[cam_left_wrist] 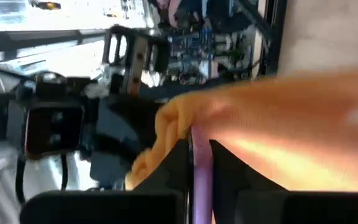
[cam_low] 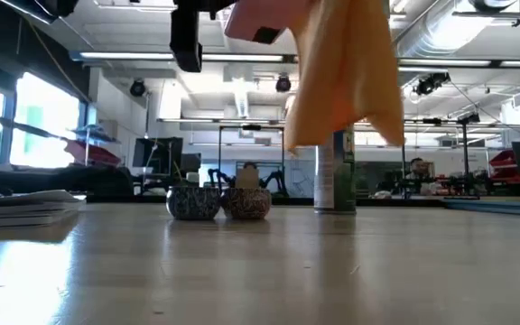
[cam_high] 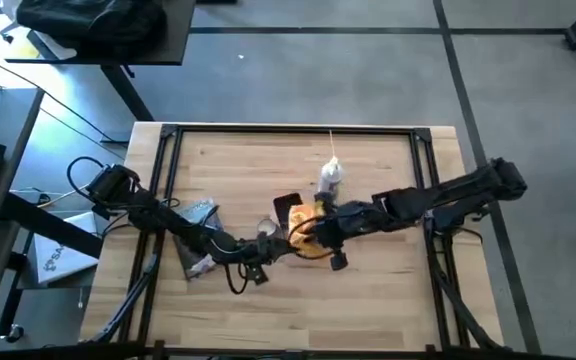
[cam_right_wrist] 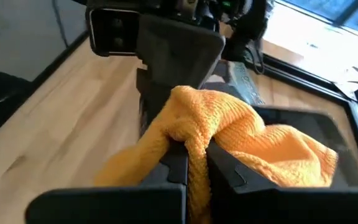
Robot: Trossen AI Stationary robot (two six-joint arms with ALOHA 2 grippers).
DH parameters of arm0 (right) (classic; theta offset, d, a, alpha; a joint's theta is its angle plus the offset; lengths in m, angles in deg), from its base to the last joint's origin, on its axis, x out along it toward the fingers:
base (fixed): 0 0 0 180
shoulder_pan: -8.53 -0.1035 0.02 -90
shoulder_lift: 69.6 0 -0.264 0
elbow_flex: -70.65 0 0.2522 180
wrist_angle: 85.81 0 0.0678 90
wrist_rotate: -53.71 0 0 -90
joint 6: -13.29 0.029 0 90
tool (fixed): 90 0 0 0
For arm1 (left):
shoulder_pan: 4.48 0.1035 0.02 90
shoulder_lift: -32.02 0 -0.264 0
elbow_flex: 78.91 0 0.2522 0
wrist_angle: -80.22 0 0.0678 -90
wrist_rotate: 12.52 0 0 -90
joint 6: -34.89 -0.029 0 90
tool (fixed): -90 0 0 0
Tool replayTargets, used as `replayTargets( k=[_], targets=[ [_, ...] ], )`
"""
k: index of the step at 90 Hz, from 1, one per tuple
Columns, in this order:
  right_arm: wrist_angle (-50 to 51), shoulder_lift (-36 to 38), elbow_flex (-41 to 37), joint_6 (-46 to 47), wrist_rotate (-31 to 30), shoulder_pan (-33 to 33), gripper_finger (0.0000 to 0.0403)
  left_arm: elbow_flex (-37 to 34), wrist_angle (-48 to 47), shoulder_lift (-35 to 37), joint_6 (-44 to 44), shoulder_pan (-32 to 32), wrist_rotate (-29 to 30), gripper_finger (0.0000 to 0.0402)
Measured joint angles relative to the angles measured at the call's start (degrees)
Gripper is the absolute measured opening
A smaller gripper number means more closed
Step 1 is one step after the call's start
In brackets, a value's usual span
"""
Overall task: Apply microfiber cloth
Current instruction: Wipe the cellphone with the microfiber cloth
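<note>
The orange-yellow microfiber cloth [cam_high: 310,238] is up in the air over the table's middle, bunched in my right gripper [cam_high: 313,232], which is shut on it. In the low view the cloth [cam_low: 343,81] hangs well above the tabletop. Against the cloth is a flat dark device with a pink edge [cam_high: 288,208]. My left gripper [cam_high: 274,236] is shut on this device, coming from the table's left. The two grippers face each other closely, and the cloth drapes over part of the device's dark face [cam_right_wrist: 309,127]. My left gripper pinches the flat device's thin pink edge [cam_left_wrist: 201,163] between its two fingers; the device is lifted clear of the table [cam_low: 258,22]. My right gripper pinches a bunched fold of the cloth [cam_right_wrist: 194,140] between its two fingers, several layers gathered. It comes from the table's right. The rest of the cloth spills slack around the fingers and onto the device, clear of the table.
A spray bottle [cam_high: 330,178] stands just beyond the grippers toward the far edge. Two small round tins [cam_low: 192,200] [cam_low: 246,203] sit on the table below the arms. A grey-and-white flat packet [cam_high: 200,215] lies to the left under my left arm. A black frame [cam_high: 288,130] borders the table.
</note>
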Motion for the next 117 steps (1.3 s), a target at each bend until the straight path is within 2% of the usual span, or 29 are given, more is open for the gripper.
replayTargets(
  k=[11, 30, 45, 59, 70, 86, 100, 106, 117],
  targets=[
    [1.08, -0.04, 0.0, 2.48, -3.69, -2.21, 0.0, -0.04, 0.01, 0.04, -1.32, -0.04, 2.83, 0.0012],
    [4.33, -0.62, -0.43, 5.26, -5.31, -6.15, 0.0, 0.21, 3.5, 1.24, -2.11, 0.17, 12.03, 0.0012],
    [8.92, 0.95, 1.52, 5.33, -11.72, -7.78, 0.0, -2.24, 4.83, 3.69, -1.65, -0.72, 10.9, 0.0012],
    [8.43, 4.45, 2.03, 3.82, -14.95, -7.96, 0.0, -4.39, 3.47, 4.73, -1.21, -1.47, 10.71, 0.0012],
    [8.49, 4.49, 1.99, 3.22, -16.77, -6.02, 0.0, -4.59, 4.25, 5.14, -1.21, -2.06, 10.52, 0.0012],
    [6.99, 3.77, 1.84, 3.86, -17.01, -0.67, 0.0, -4.71, 3.91, 5.03, -0.79, -3.59, 9.57, 0.0012],
    [-1.02, 3.47, 1.77, 0.47, -16.79, 3.75, 0.0, -4.7, 1.95, 5.03, 4.85, -3.78, 6.1, 0.0012],
    [-4.47, 3.31, 1.79, -1.82, -15.79, 5.19, 0.0, -4.7, 0.1, 5.02, 7.2, -3.48, 5.27, 0.0012],
    [-9.02, 2.08, 1.79, -3.27, -10.38, 7.4, 0.0, -4.7, -3.08, 4.94, 10.0, -2.61, 4.49, 0.0012]
  ],
)
